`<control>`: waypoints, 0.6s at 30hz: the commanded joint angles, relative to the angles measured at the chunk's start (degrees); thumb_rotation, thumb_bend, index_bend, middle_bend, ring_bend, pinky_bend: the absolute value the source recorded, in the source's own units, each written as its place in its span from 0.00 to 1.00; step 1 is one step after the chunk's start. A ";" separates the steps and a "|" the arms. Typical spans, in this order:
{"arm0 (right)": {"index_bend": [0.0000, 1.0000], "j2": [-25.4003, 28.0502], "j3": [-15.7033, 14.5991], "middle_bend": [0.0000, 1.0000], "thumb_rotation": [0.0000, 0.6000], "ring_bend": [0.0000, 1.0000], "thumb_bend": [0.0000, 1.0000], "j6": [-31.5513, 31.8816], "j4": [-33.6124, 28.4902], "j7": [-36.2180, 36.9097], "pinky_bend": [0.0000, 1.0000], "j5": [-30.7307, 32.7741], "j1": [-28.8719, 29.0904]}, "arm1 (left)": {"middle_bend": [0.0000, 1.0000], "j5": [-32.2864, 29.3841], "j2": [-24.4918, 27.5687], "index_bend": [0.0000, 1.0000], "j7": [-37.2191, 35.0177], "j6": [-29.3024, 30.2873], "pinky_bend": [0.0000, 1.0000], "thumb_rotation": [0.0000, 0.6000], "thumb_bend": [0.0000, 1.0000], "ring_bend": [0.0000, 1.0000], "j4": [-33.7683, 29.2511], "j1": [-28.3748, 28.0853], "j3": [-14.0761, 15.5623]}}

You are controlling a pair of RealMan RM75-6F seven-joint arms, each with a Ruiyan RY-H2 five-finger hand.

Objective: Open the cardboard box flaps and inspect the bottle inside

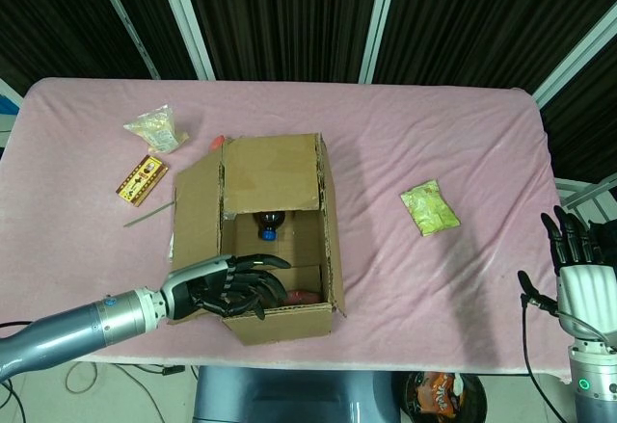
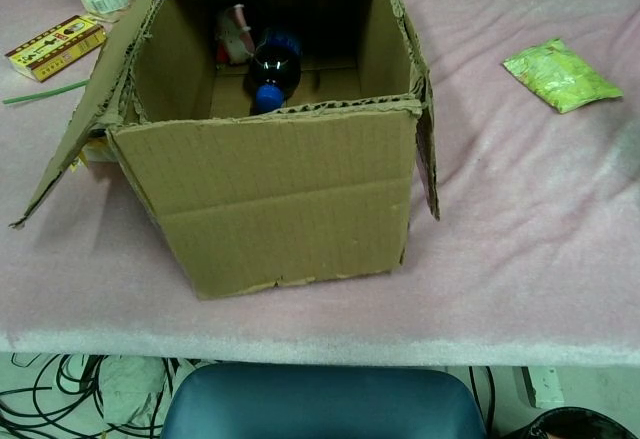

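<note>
The cardboard box (image 1: 275, 235) stands open on the pink table (image 1: 453, 144), with its near flap (image 2: 270, 199) folded down over the front wall and its far flap lying inward over the far part of the opening and its side flaps splayed outward. The left hand (image 1: 220, 288) hovers over the near left corner of the box; its dark fingers (image 1: 260, 283) are spread apart and reach over the opening, holding nothing. The bottle (image 1: 269, 224) lies inside the box beyond those fingertips, toward the far wall, with its blue cap (image 2: 265, 97) pointing toward the near side in the chest view. A red item (image 1: 300, 297) shows on the box floor just right of the fingertips; what it is cannot be made out. The right hand (image 1: 578, 264) is held upright at the table's right edge, well apart from the box, fingers extended and empty. A green packet (image 1: 429, 207) lies between the box and the right hand. Beyond the left hand, left of the box, lie a small printed carton (image 1: 143, 179), a clear bag (image 1: 155, 128) and a thin green stick (image 1: 147, 214).
</note>
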 commanded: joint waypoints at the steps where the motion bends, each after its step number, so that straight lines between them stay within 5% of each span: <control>1: 0.00 0.01 0.01 0.00 1.00 0.06 0.33 -0.01 -0.06 0.00 0.23 -0.01 -0.01 | 0.27 6.47 0.78 0.15 6.87 7.09 0.28 1.00 0.35 0.20 -1.33 2.68 -0.81; 5: 0.00 0.03 0.03 0.00 1.00 0.06 0.33 -0.14 -0.15 -0.10 0.23 0.06 0.00 | 0.23 19.03 1.11 0.14 18.88 23.11 0.21 1.00 0.31 0.15 -2.61 6.19 2.80; 11: 0.00 0.03 0.02 0.00 1.00 0.06 0.33 -0.30 -0.31 -0.34 0.23 0.26 -0.09 | 0.14 37.29 -3.35 0.04 38.82 48.68 0.13 1.00 0.26 0.08 1.29 10.55 13.65; 18: 0.00 0.16 0.10 0.00 1.00 0.06 0.33 0.01 -0.64 -0.93 0.23 -0.27 -0.02 | 0.09 47.32 -6.70 0.03 43.86 64.66 0.10 1.00 0.24 0.08 7.78 15.41 22.20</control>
